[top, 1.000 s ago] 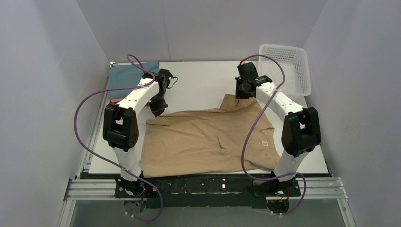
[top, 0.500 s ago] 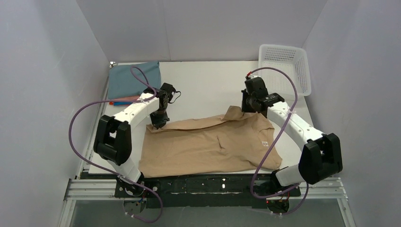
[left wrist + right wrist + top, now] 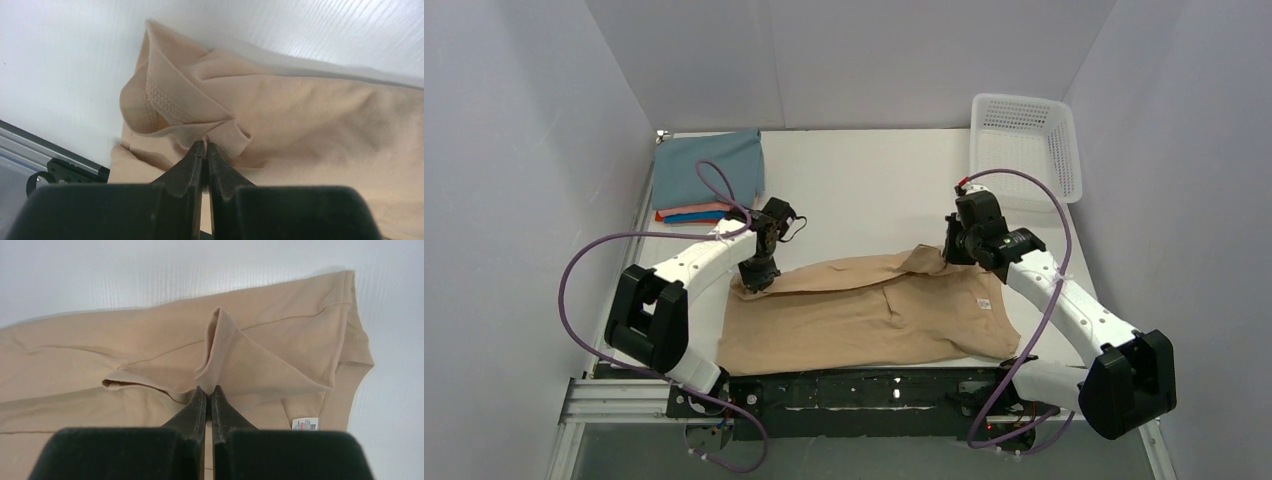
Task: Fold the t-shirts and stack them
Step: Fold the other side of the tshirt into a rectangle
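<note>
A tan-beige t-shirt lies across the near half of the table, its far edge folded toward me. My left gripper is shut on the shirt's far left hem corner. My right gripper is shut on the far right corner, a sleeve fold. The white label shows near the shirt's right side. A stack of folded t-shirts sits at the far left, grey-blue on top with salmon, bright blue and orange-red edges below.
A white lattice basket stands at the far right corner. The black and metal rail runs along the table's near edge. Grey walls close in both sides.
Both grippers have pulled the shirt's far edge toward the near side, folding it over itself. Both arms have swung outward and nearer.
</note>
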Controlling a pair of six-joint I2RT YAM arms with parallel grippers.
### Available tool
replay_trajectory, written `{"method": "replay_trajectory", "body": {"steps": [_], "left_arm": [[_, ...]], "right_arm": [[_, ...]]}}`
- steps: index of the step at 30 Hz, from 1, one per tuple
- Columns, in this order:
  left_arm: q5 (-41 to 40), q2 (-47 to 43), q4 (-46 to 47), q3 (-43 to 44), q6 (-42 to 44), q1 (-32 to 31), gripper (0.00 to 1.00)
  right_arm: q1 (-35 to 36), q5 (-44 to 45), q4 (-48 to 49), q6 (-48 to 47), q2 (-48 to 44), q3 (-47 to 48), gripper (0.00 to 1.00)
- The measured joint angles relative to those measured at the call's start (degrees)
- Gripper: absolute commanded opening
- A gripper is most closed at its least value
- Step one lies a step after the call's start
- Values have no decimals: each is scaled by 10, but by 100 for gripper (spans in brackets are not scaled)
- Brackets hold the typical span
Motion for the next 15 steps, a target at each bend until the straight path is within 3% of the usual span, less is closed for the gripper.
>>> {"method": "replay_trajectory", "body": {"steps": [3,8,13,15], "left_arm": [[-1,-14,2,-20,-15,-11,12],[1,-17,2,-53,-30,-20,46],[7,-58,-19,-92,-39,-22,60],[11,-111,-45,-106,-43,-24,80]], "right_arm": [[3,-10,5,6,-12,-32,7],[7,-24,1,24,-12,-78,41],[29,-23,-66,81,-60,-108,56],[42,-31,-117,116,-120,-120,71]]}}
